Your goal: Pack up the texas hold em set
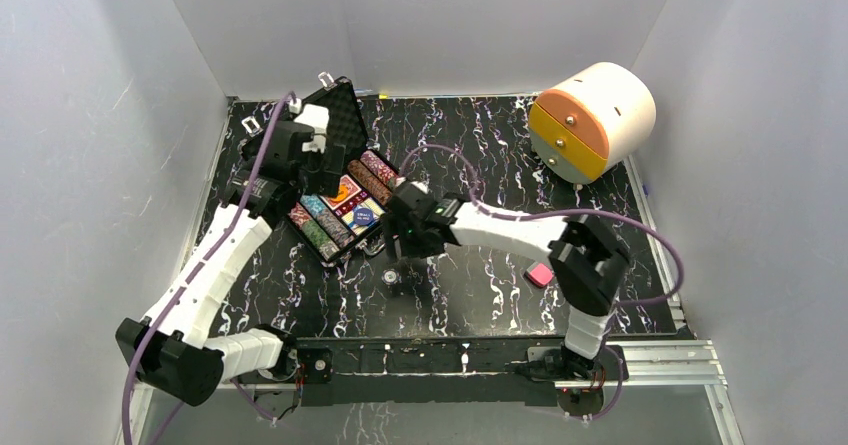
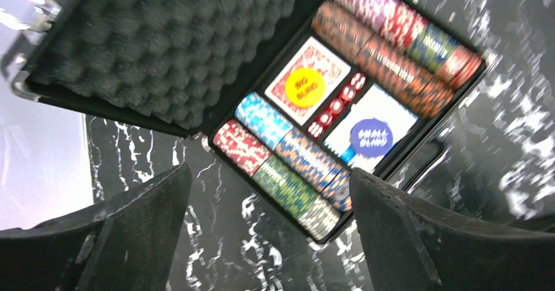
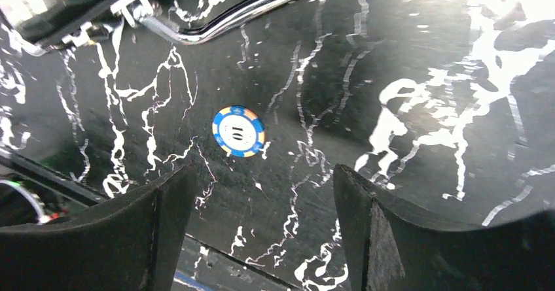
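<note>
The left claw (image 2: 268,239) is spread wide with nothing in it, hanging over the open case (image 2: 163,42). Below it the foam-lined lid stands tilted back. The tray holds rows of multicolour chips (image 2: 386,49) along both long sides, and a red-backed deck (image 2: 288,101) in the middle carries a yellow button (image 2: 305,87) (marked big blind). A strip of red dice (image 2: 337,104) and a blue button (image 2: 371,138) lie beside the deck.

The right claw (image 3: 262,219) is equally wide and empty, just above a loose blue-and-yellow chip (image 3: 238,131). This chip lies flat on the dark marbled worktop (image 3: 406,55), near the case's silver handle (image 3: 242,10).

The case sits at the worktop's far left.
</note>
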